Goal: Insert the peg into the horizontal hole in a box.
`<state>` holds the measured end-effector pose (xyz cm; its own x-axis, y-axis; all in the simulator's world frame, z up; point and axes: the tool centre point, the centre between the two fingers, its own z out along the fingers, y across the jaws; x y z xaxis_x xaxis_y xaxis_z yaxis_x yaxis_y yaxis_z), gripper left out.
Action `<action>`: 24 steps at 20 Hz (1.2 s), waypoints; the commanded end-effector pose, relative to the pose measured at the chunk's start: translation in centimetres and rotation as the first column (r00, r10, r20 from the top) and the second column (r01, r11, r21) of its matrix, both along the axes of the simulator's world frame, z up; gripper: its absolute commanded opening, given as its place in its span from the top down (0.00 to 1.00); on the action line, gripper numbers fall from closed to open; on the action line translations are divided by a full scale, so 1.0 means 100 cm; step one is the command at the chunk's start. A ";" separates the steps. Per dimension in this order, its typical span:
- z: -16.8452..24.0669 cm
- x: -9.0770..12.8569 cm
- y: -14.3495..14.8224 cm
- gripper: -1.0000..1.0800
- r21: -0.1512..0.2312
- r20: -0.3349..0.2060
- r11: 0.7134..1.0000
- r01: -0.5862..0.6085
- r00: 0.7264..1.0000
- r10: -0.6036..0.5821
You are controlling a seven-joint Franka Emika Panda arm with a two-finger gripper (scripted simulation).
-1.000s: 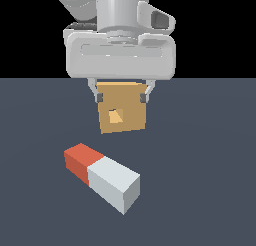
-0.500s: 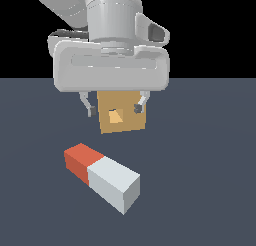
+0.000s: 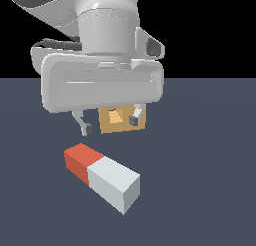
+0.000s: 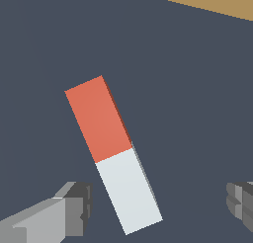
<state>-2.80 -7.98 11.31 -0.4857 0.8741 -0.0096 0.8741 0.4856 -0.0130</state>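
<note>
The peg [image 3: 101,176] lies flat on the dark floor, its red-orange end toward the exterior view's left and its white part nearer the camera. In the wrist view the peg [image 4: 112,153] lies slanted, its white end between the fingers. The tan-orange box [image 3: 121,121] with a small square hole stands behind it, mostly hidden by the hand; one edge of the box [image 4: 217,2] shows in the wrist view. My gripper [image 3: 110,125] is open and empty, hovering above the peg and in front of the box. Both fingers [image 4: 74,210] stand wide apart.
The dark grey floor [image 3: 210,190] spreads around the peg and box. No other object shows. The arm's white hand body [image 3: 102,87] fills the upper middle of the exterior view and hides most of the box.
The gripper has come forward and down from the box toward the peg, now looming larger in the exterior view. Its fingers have stayed wide apart. Peg and box have not moved.
</note>
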 end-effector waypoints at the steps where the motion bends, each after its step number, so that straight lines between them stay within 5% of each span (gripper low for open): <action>1: -0.006 -0.001 -0.006 0.04 0.002 0.001 0.998 -0.057 0.998 0.057; 13: -0.031 0.003 -0.034 0.04 0.012 0.005 0.955 -0.297 0.955 0.297; 24: -0.041 0.007 -0.045 0.04 0.015 0.007 0.922 -0.388 0.922 0.388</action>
